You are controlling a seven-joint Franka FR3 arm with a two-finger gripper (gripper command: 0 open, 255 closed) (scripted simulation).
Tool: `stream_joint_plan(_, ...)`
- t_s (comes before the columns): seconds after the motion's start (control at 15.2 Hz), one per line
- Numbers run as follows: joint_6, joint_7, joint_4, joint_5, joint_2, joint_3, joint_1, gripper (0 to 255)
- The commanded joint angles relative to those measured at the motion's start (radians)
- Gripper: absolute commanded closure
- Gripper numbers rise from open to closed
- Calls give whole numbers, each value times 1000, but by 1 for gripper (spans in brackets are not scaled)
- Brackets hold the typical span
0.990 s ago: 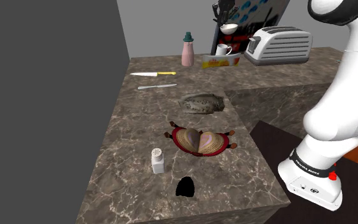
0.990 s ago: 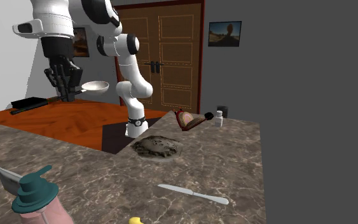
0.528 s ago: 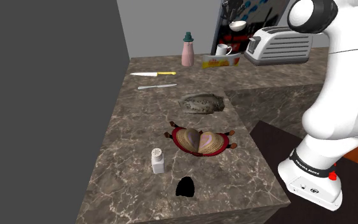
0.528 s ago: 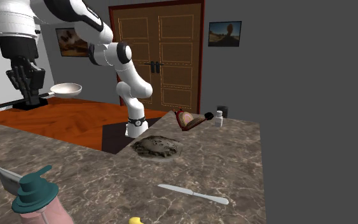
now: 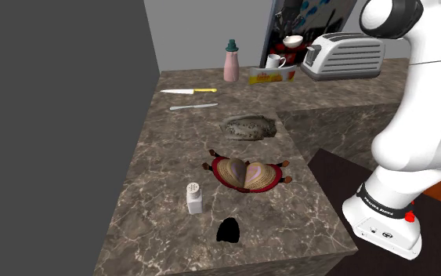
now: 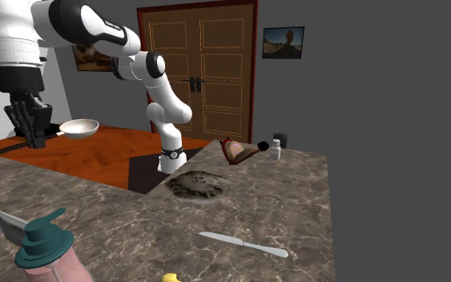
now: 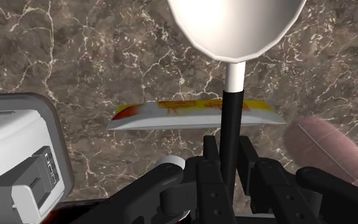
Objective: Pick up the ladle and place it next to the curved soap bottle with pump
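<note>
as the white arm stretches over the counter (image 5: pixel 336 90), one white ladle (image 5: pixel 293 41) hangs in the air between one pink soap bottle (image 5: pixel 231 63) and one toaster (image 5: pixel 344 55). nearer lie a yellow-handled knife (image 5: pixel 189 91) and a grey knife (image 5: pixel 193 106), two in all. in the second exterior view, the black gripper (image 6: pixel 33 139) pinches the ladle's handle, its long axis near level, bowl toward that view's right. at the wrist, both fingers clasp the dark handle, bowl pointing straight away, the bottle just beside.
</note>
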Motion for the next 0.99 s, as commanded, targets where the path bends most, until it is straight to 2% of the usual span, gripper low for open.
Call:
stream_joint_plan(0.0,35,-1,-48,2,-14,0,-2,255)
stream_joint_plan(0.92,249,-14,-309,10,-60,0,-14,255)
